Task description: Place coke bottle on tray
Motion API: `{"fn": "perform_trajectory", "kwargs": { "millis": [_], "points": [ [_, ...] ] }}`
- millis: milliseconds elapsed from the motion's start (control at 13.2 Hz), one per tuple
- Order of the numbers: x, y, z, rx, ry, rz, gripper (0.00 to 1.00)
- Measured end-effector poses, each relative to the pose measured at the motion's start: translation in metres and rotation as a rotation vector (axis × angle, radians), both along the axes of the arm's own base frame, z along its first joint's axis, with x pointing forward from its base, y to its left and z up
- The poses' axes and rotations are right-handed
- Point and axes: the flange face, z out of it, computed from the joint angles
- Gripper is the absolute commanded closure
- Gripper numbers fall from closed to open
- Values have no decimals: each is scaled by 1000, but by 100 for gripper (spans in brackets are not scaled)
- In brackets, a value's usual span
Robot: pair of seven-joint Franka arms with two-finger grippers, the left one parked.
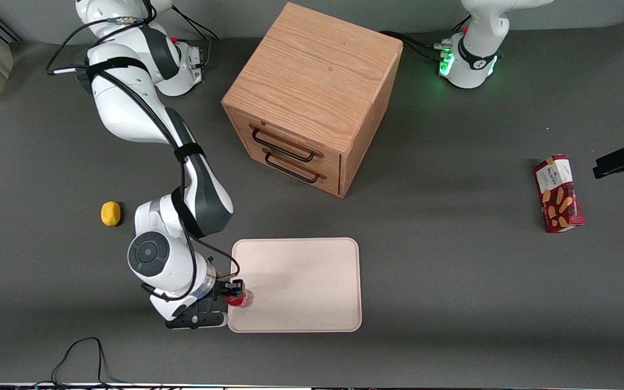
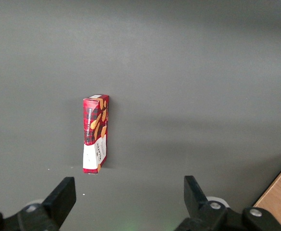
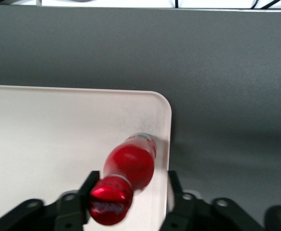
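The coke bottle (image 1: 242, 299), small and red with a red cap, stands on the cream tray (image 1: 301, 281) at its corner nearest the front camera, toward the working arm's end. In the right wrist view the bottle (image 3: 129, 166) leans a little, its base on the tray (image 3: 58, 134) close to the rim. My right gripper (image 1: 233, 301) is low over that corner. Its fingers straddle the bottle's neck. The gripper (image 3: 131, 185) is open: the cap rests against one finger (image 3: 90, 185) and a clear gap separates it from the other.
A wooden two-drawer cabinet (image 1: 312, 97) stands farther from the front camera than the tray. A yellow lemon-like object (image 1: 110, 213) lies beside the working arm. A red cookie box (image 1: 558, 193) lies toward the parked arm's end, also in the left wrist view (image 2: 95, 133).
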Motion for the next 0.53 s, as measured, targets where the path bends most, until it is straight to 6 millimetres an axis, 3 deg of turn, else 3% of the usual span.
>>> {"fn": "perform_trajectory", "kwargs": {
  "millis": [152,304,532],
  "points": [
    [-2,-1,16,4,-2,-11,0],
    [-12,-6,45,0,30,-43,0],
    [-43,-18,117,-6,92,-104,0]
  ]
}}
